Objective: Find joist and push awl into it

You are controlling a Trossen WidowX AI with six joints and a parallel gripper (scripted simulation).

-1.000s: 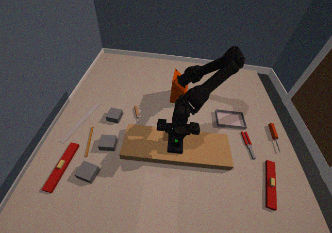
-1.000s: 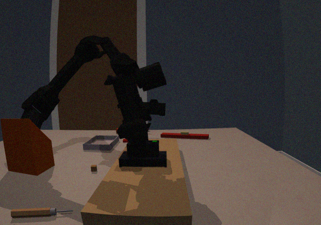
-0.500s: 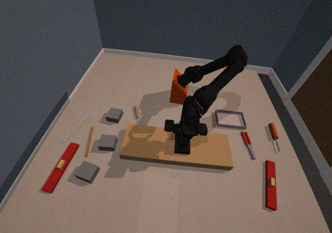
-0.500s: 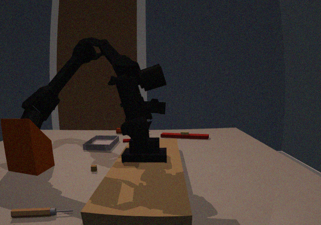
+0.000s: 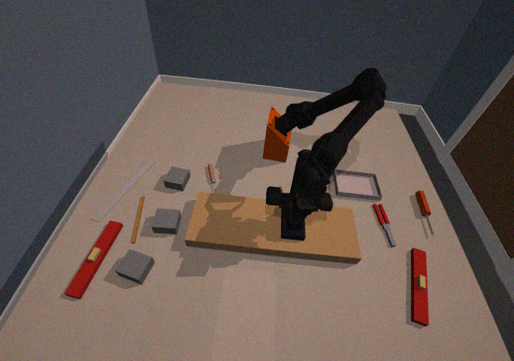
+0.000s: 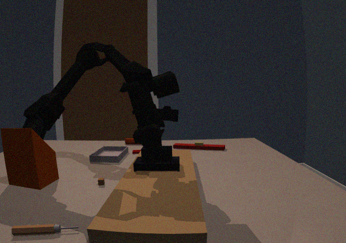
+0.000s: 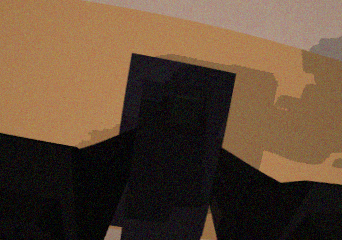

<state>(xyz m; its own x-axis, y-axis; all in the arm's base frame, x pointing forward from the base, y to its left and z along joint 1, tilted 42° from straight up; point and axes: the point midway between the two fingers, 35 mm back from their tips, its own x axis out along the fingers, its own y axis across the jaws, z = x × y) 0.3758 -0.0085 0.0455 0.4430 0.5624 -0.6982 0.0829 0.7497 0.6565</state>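
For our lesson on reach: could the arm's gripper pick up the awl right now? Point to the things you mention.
Probably not yet: the gripper (image 5: 294, 213) (image 6: 153, 140) is shut on the stud finder (image 5: 293, 227) (image 6: 156, 164) (image 7: 179, 125). Otherwise, nothing seems to block the awl (image 5: 211, 172) (image 6: 33, 229).
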